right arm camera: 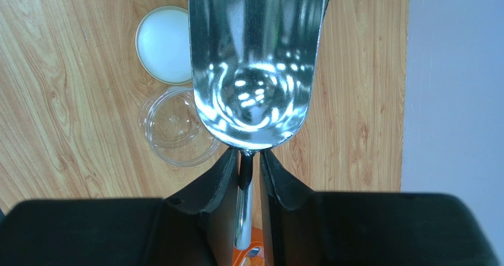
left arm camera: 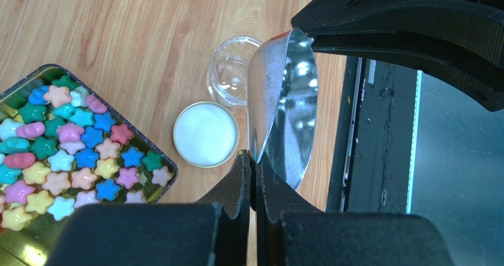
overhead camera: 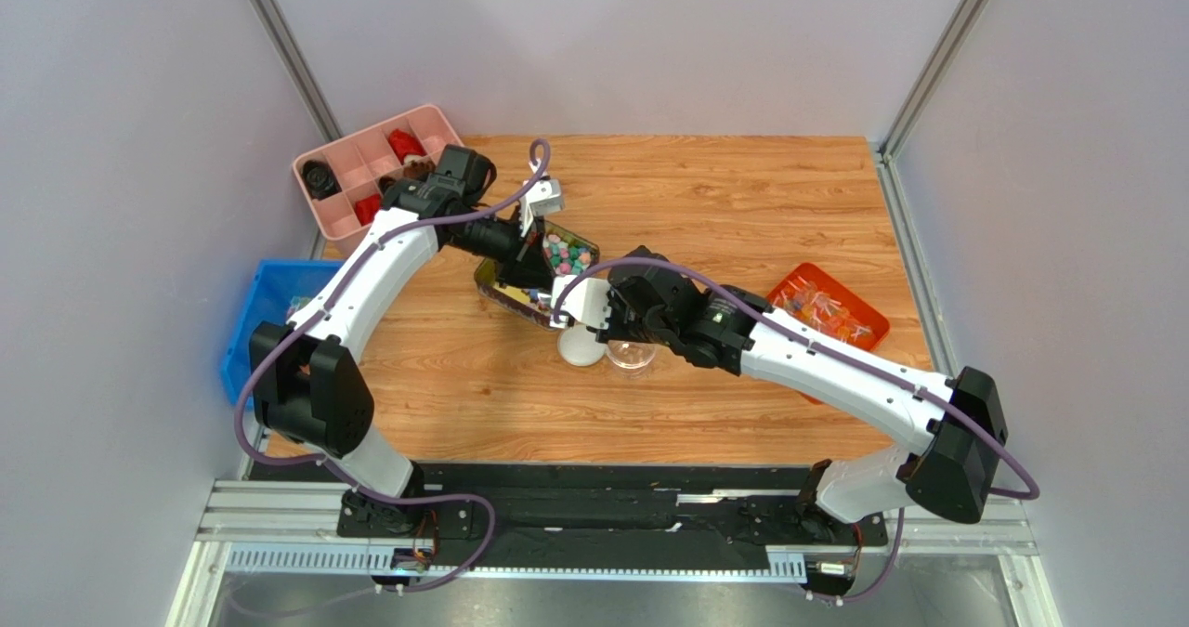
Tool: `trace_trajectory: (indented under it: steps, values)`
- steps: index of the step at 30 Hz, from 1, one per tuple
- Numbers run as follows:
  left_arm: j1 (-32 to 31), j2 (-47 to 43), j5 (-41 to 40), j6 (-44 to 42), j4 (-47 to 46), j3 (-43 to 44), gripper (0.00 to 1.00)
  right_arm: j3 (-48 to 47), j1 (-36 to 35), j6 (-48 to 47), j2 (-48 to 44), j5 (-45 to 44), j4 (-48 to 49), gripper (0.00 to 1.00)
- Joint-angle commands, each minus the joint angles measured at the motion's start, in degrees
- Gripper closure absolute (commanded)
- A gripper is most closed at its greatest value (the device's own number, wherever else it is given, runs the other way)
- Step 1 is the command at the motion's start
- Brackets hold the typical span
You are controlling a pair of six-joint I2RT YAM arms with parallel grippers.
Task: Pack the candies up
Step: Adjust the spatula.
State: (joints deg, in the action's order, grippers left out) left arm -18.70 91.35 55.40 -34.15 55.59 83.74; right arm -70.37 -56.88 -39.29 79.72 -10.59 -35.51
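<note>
The candies are small pastel star-shaped and oval sweets filling an open metal tin; the tin also shows in the top view at mid-table. A shiny, empty metal scoop hangs above the table beside the tin. My right gripper is part open around the scoop's handle. My left gripper is shut on the scoop's front rim. An empty clear glass jar stands below the scoop, with its white lid lying flat beside it.
A pink compartment tray with dark red and brown pieces stands at the back left. A blue bin sits at the left edge. An orange tray of wrapped sweets lies at the right. The two arms meet over the table's middle.
</note>
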Motion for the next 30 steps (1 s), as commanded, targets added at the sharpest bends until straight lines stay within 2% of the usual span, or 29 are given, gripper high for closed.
trace_trajectory:
  steps: [1,7,14,21,26,30]
  values:
    - [-0.64,-0.21,4.54,-2.5,1.62,0.19,1.0,0.23,-0.07,-0.44,-1.24,0.74,6.15,0.78]
    - [-0.64,0.4,7.26,-5.31,4.08,0.81,1.0,0.93,-0.16,-0.61,-1.41,2.33,6.59,0.77]
    - [-0.64,4.8,13.23,-13.91,14.96,4.49,1.0,2.87,-0.07,-0.97,-3.96,2.94,7.47,0.76]
    - [-0.55,7.7,16.23,-19.72,20.43,6.78,1.0,4.79,-0.16,-1.58,-7.56,3.12,6.94,0.66]
    - [-0.46,8.23,18.16,-22.27,23.33,7.22,1.0,5.77,-0.07,-1.76,-9.15,3.03,7.2,0.65]
    - [-0.37,10.51,19.48,-27.44,28.33,8.89,1.0,6.65,-0.16,-2.02,-9.94,3.12,7.91,0.64]
